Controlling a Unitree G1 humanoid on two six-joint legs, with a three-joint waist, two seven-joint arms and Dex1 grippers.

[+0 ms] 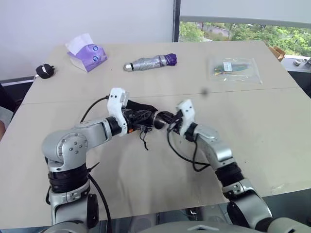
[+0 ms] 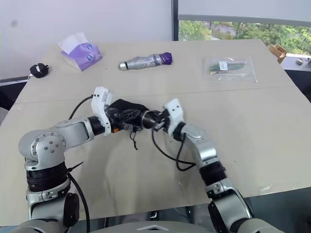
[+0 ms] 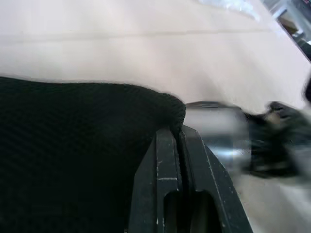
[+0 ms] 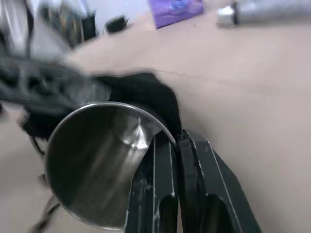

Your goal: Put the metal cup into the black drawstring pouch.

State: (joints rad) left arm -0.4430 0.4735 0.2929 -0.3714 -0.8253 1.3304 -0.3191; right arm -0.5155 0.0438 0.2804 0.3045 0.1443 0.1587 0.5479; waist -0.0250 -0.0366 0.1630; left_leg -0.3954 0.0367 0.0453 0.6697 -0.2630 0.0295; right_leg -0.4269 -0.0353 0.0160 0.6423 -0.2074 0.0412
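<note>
Left end effector (image 1: 137, 118) is pinched tight on the edge of the black drawstring pouch (image 1: 143, 110), holding it up over the middle of the bench (image 1: 272, 126). A thin cord hangs under the pouch. Right end effector (image 1: 171, 120) is squeezed on the rim of the metal cup (image 4: 104, 165), w/ one finger inside & one outside. Cup lies on its side, its far end right at the pouch mouth, touching the black cloth. Far back on the bench: a silver & purple folded umbrella (image 1: 150, 62), a purple tissue pack (image 1: 86, 53), a clear plastic bag (image 1: 234, 68).
</note>
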